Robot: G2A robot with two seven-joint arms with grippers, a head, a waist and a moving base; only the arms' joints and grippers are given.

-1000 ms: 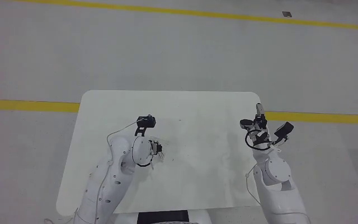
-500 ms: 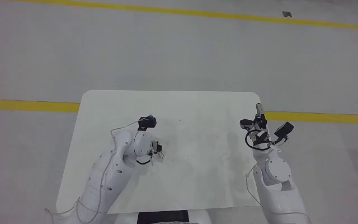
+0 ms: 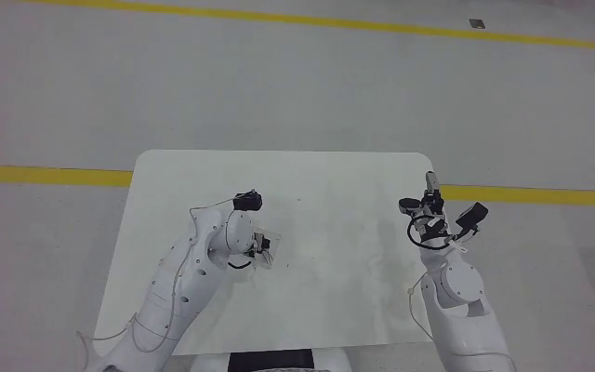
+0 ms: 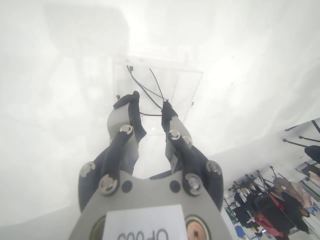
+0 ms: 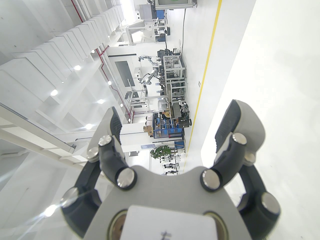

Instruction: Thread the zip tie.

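A clear plastic tray [image 4: 186, 86] lies on the white table [image 3: 353, 186] left of the middle, with thin black zip ties [image 4: 143, 87] inside it. My left gripper [image 4: 150, 102] hangs just over the tray's near side, open by a narrow gap. One zip tie's end meets a black fingertip [image 4: 166, 107], but nothing is clamped. From above, the left gripper [image 3: 257, 246] sits at the tray [image 3: 269, 250]. My right gripper [image 3: 432, 209] is held up by the table's right edge, open and empty; in its own view the right gripper [image 5: 172, 118] points out toward the room.
The table's bare middle [image 3: 344, 251] lies between the two arms. A yellow floor line [image 3: 521, 194] runs behind the right arm. Machines and racks [image 5: 172, 76] stand far off in the room.
The left arm has moved down, bringing its gripper closer over the clear tray. The right arm has kept still.
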